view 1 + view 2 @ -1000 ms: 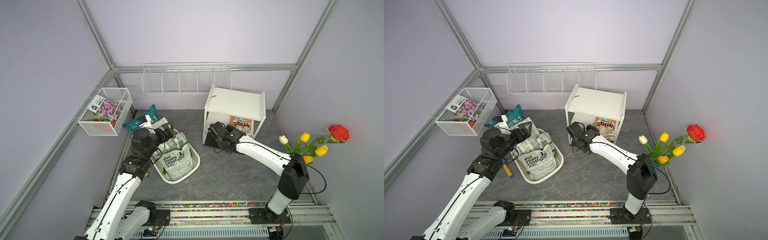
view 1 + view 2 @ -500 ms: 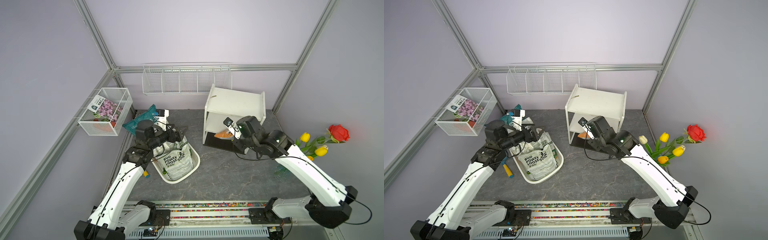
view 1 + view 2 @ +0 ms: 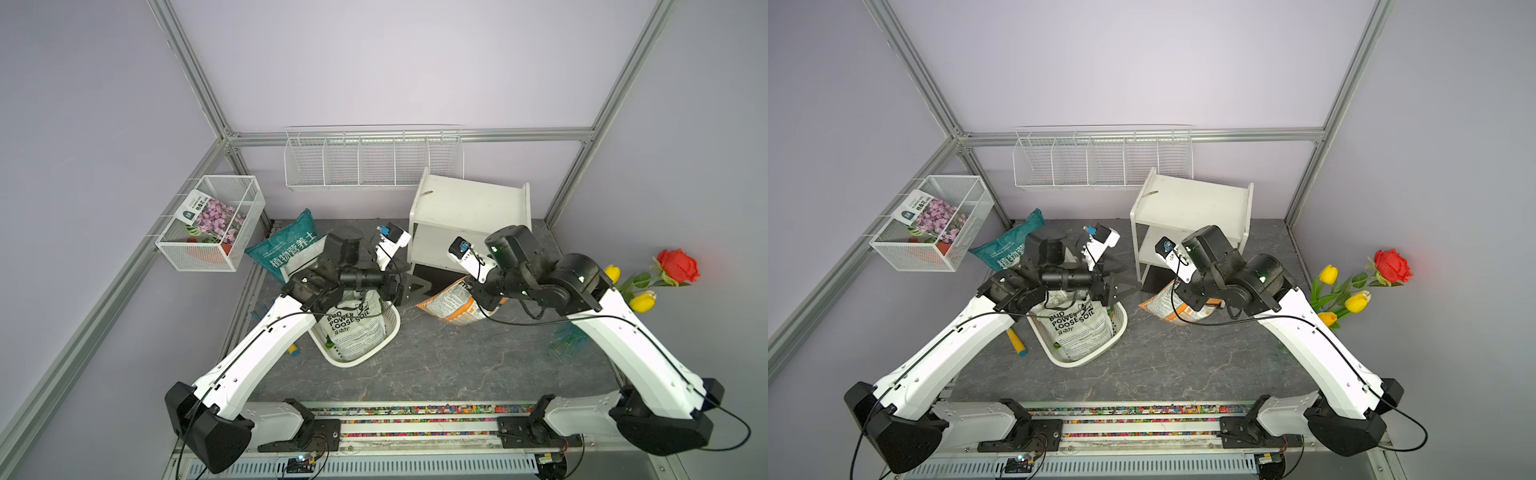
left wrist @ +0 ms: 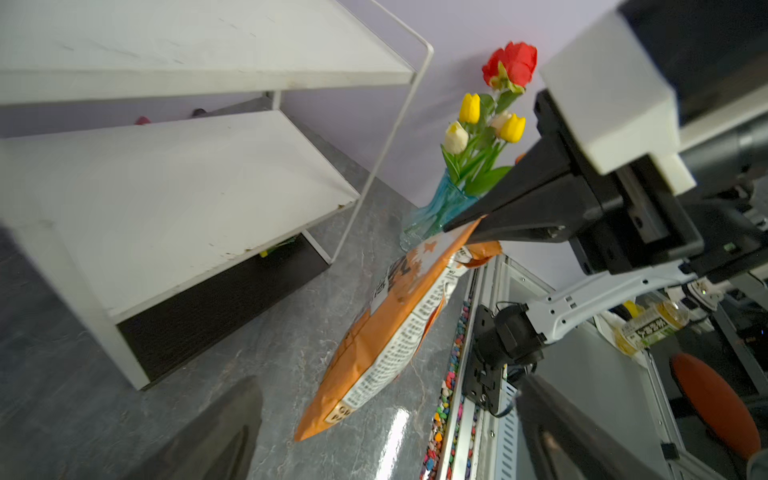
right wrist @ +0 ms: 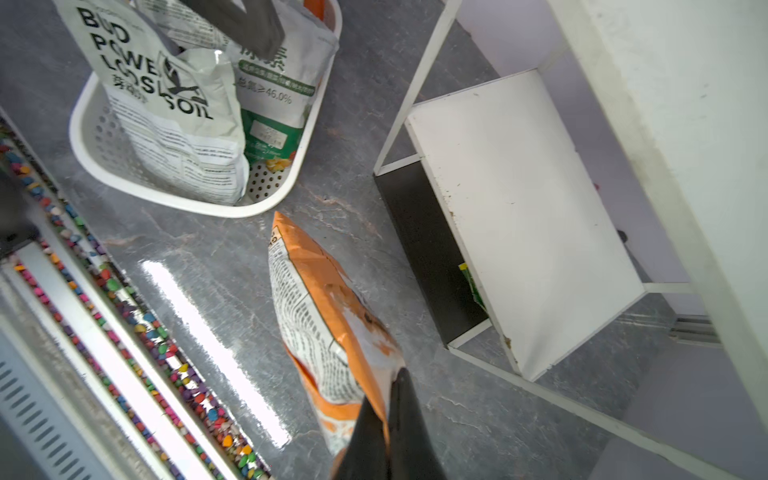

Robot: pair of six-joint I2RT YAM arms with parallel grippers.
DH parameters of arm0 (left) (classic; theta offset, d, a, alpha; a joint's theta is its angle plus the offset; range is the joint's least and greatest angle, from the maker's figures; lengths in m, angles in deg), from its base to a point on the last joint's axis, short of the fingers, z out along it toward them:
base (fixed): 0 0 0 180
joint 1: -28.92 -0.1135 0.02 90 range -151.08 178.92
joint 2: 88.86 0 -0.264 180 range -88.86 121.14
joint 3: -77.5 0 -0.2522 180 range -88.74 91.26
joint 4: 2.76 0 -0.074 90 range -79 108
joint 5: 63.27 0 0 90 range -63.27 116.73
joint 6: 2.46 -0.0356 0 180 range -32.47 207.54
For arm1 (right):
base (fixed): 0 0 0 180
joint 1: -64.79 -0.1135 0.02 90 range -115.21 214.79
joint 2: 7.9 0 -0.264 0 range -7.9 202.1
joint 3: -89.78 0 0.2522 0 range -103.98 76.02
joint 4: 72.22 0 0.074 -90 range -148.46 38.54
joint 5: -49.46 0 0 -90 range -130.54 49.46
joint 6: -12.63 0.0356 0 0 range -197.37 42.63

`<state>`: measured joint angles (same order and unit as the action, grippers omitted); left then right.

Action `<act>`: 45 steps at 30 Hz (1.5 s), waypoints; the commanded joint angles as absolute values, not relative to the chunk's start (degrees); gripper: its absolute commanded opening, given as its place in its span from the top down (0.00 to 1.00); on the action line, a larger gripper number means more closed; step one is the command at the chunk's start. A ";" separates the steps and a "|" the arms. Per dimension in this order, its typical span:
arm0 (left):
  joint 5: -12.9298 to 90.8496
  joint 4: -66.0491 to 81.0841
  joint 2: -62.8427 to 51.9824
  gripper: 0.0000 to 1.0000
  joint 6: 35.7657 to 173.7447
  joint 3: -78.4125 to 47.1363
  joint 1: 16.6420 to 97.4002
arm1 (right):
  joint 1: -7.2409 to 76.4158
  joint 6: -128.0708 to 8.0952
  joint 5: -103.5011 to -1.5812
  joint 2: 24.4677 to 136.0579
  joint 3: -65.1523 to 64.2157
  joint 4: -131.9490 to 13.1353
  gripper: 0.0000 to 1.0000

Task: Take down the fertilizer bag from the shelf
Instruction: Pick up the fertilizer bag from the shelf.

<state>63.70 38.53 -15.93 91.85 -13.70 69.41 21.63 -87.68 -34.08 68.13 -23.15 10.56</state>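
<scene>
The fertilizer bag (image 3: 451, 307) (image 3: 1163, 307) is orange and white and hangs tilted just in front of the shelf (image 3: 469, 203) (image 3: 1187, 203), its lower corner well above the grey floor. My right gripper (image 5: 388, 384) is shut on the bag's (image 5: 320, 316) top edge; in the left wrist view its black fingers (image 4: 519, 208) pinch the bag (image 4: 395, 328). Both white boards of the shelf (image 4: 166, 166) (image 5: 519, 216) are bare. My left gripper (image 3: 411, 286) (image 3: 1121, 291) (image 4: 386, 415) is open, held above the floor left of the bag, holding nothing.
A white basket (image 3: 353, 361) with soil bags stands under my left arm. A teal bag (image 3: 286, 245) leans at the back left. A wire-mesh box (image 3: 212, 224) and a wire wall rack (image 3: 374, 162) hang on the walls. A vase of flowers (image 3: 640, 286) stands at the right.
My right gripper has drawn back from the shelf's lower level, bringing the bag out and up in front of it. My left arm has swung from the basket toward the shelf.
</scene>
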 commanded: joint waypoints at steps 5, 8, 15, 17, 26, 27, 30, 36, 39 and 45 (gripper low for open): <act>56.67 33.20 -16.69 0.01 88.13 -20.45 74.44 | 21.53 -82.85 -45.17 65.90 -21.49 0.49 1.00; 58.37 31.67 -15.59 0.10 87.61 -20.09 74.79 | 21.48 -82.06 -48.02 64.89 -18.57 -3.32 1.00; 61.64 32.13 -11.10 0.34 85.96 -15.11 75.48 | 21.55 -81.20 -48.91 64.83 -16.87 -7.34 1.00; 62.41 32.47 -9.72 0.63 85.74 -14.19 75.75 | 21.54 -81.33 -48.89 64.94 -16.95 -7.57 1.00; 65.55 32.84 -6.86 0.91 86.74 -13.68 76.22 | 21.52 -81.76 -47.78 64.57 -16.97 -7.66 1.00; 65.58 32.93 -6.90 0.99 86.80 -13.62 76.23 | 21.51 -81.77 -47.56 64.45 -16.88 -7.64 1.00; 65.38 33.49 -7.03 1.00 86.74 -13.45 76.25 | 21.53 -81.77 -46.98 64.43 -16.42 -7.87 1.00; 61.87 33.43 -8.10 1.00 87.65 -14.12 76.23 | 21.55 -80.92 -44.51 63.81 -15.19 -9.20 0.76; 55.04 33.28 -10.09 1.00 88.73 -14.91 76.29 | 21.51 -80.09 -40.88 62.17 -13.20 -11.65 0.19; 38.75 32.47 -18.49 1.00 91.93 -16.38 75.93 | 21.75 -79.32 -32.57 59.60 -9.84 -15.37 0.02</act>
<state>47.90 37.72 -11.56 90.04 -17.52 76.17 21.65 -80.64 -38.21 60.24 -11.35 -11.50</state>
